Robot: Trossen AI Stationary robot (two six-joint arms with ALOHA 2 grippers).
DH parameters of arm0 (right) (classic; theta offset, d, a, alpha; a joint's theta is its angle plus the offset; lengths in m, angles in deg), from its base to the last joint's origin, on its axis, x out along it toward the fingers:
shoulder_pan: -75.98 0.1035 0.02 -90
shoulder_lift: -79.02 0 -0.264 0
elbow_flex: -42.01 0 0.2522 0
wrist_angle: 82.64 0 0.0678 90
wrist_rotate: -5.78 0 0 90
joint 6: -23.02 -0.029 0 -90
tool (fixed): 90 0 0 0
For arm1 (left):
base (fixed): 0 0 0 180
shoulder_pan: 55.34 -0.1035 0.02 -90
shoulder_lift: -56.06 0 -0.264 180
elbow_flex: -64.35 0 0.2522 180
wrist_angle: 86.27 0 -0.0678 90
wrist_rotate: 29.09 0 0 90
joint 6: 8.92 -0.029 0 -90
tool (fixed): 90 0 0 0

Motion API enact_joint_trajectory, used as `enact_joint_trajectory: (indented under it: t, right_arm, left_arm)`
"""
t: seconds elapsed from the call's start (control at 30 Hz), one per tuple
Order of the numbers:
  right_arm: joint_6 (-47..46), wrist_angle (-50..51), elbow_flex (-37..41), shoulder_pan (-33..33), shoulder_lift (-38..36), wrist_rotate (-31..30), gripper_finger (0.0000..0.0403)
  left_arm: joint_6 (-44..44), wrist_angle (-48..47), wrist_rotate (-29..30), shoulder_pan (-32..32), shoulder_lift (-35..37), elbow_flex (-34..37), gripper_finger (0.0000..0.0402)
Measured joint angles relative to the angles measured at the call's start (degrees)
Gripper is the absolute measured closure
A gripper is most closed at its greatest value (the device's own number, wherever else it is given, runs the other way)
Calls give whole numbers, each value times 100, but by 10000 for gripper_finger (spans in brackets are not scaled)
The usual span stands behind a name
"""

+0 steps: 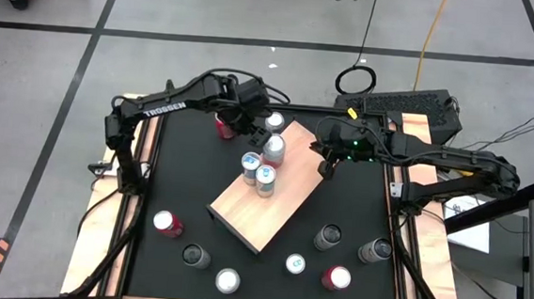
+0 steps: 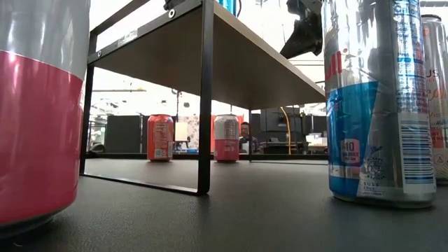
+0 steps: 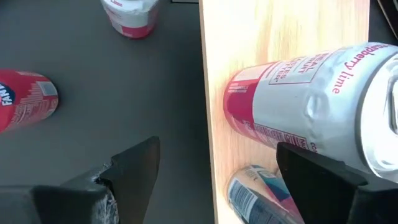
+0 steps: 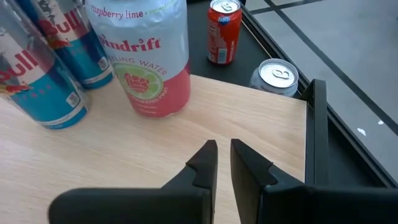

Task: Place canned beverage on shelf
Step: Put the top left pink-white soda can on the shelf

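Observation:
The shelf [image 1: 265, 198] is a tan wooden board on black legs, set askew mid-table. On its far end stand a white-and-pink raspberry-lime can [image 1: 273, 149] and two blue Red Bull cans [image 1: 251, 163]. My left gripper [image 1: 255, 128] hovers open over the shelf's back edge [image 3: 267, 37]. The raspberry-lime can [image 3: 298, 99] lies just beyond its fingers [image 3: 134, 168], and nothing is held. My right gripper [image 1: 327, 165] is slightly open and empty over the shelf's right edge, its fingertips [image 4: 208, 158] just apart above the wood [image 4: 124, 155].
A red Fanta can [image 1: 223, 126] and a silver-topped can [image 1: 275, 122] stand on the black tabletop behind the shelf. Several more cans stand along the front, among them a pink one [image 1: 167, 223] and a red one [image 1: 336, 277]. A person [image 2: 245, 133] shows beyond the table.

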Motion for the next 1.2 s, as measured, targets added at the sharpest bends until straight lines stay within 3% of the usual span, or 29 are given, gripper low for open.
enact_joint_trajectory:
  t: [0.27, 0.53, 0.7, 1.2]
  right_arm:
    - [-2, -22, 0, 16, 0, 93, 381]
    - [-191, -306, 0, 69, 105, 840, 381]
    - [-228, -641, 0, 218, 460, 1216, 381]
    - [-454, -1394, 0, 256, 1397, 1390, 381]
  left_arm:
    - [-9, 34, 258, -14, 0, 1, 77]
    - [-3, 8, 305, -129, 7, -1, 77]
    - [-2, -56, 303, -173, 74, -2, 77]
    - [-186, -462, 303, -175, 94, -2, 77]
